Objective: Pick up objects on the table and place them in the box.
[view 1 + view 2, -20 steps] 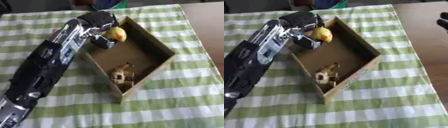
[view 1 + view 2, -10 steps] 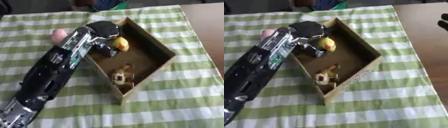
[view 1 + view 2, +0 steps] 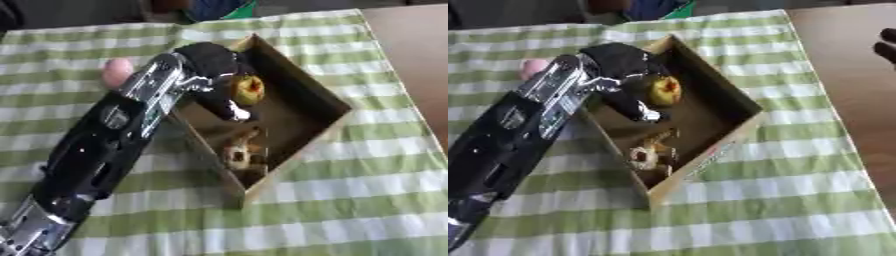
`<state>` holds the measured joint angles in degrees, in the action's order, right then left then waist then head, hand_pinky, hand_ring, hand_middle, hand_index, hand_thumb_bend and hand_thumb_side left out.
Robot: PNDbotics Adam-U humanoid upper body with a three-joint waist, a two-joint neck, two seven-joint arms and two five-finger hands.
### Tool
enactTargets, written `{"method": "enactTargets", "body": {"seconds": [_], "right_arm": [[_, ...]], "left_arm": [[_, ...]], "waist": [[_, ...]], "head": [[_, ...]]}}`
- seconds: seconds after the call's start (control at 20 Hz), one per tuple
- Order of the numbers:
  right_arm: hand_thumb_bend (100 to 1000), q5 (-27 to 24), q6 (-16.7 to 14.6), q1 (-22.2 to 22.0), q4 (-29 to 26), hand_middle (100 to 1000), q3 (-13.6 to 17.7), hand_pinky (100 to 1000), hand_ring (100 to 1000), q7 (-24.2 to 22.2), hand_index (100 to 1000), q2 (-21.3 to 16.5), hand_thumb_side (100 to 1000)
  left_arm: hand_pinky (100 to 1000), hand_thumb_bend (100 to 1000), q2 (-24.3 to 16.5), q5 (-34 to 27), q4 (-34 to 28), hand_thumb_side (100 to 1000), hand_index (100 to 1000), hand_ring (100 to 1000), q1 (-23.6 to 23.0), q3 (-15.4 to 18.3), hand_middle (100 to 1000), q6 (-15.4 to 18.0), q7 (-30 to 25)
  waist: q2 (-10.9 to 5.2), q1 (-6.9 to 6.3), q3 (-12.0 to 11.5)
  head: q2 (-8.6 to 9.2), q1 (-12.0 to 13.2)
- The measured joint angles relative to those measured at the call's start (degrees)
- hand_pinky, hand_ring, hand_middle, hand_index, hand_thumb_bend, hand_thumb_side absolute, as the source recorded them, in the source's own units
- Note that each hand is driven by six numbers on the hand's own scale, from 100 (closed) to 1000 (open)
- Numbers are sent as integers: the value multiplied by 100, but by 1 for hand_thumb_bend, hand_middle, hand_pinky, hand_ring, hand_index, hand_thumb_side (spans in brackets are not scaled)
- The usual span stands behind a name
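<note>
Left eye view, item one: your left hand (image 3: 219, 75), reaching over the near-left wall of the box (image 3: 328, 107), fingers opened beside a yellow fruit (image 3: 248, 89) let go on the box floor.

Item two: a brown and cream object (image 3: 238, 152) lying on the box floor, toward the near corner; its kind cannot be made out.

Item three: a pink object (image 3: 116, 72) on the striped tablecloth (image 3: 350, 200), just left of your forearm and partly hidden by it.

Item four: your right hand (image 3: 886, 44), only dark fingertips at the right edge of the right eye view; whether it is spread or curled cannot be told.

Risks: your hand could knock the fruit as it leaves. Your forearm sits close to the box wall, so pulling back could nudge the box or brush the pink object.

Hidden: the box floor under your hand.
</note>
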<state>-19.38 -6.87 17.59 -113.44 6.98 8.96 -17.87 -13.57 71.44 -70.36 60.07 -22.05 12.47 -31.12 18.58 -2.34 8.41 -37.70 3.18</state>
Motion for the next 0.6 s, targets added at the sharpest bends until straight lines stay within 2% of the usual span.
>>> {"method": "enactTargets", "body": {"seconds": [0.1,0.15,0.2,0.35,0.4,0.45,0.5,0.6], "right_arm": [[100,-1,2,0,0,533,0,766,727,0,768,0,1000],[100,-2,2,-1,0,533,0,766,728,1,768,0,1000],[100,-7,3,-1,0,533,0,766,728,1,768,0,1000],[100,-16,3,-4,0,533,0,767,728,2,768,0,1000],[100,-16,4,-14,0,533,0,767,728,3,768,0,1000],[100,-16,3,-29,0,533,0,767,728,4,768,0,1000],[100,-16,3,-43,0,533,1,767,728,7,768,1,1000],[100,-16,3,-50,0,533,3,767,728,18,768,1,1000]], "left_arm": [[596,906,0,78,-8,948,956,890,-1,0,870,-47,66],[592,854,0,101,-16,998,949,886,-1,0,866,-65,97],[589,823,0,118,-21,948,944,884,-2,2,863,-82,131],[571,661,1,82,-136,945,927,868,-8,46,846,-173,278],[555,551,1,34,-224,928,913,852,-8,82,828,-219,342],[553,538,1,-27,-329,926,910,849,-8,137,823,-272,416],[545,487,0,-98,-440,919,902,835,-7,207,804,-336,491],[539,469,-14,-240,-692,906,897,826,-5,369,793,-481,646]], "waist": [[0,0,0],[0,0,1],[0,0,1],[0,1,1],[0,1,-5],[0,2,-16],[0,2,-33],[-4,4,-68]], "head": [[0,0],[0,0],[0,0],[0,0],[0,-1],[0,-3],[-1,-7],[-3,-33]]}}
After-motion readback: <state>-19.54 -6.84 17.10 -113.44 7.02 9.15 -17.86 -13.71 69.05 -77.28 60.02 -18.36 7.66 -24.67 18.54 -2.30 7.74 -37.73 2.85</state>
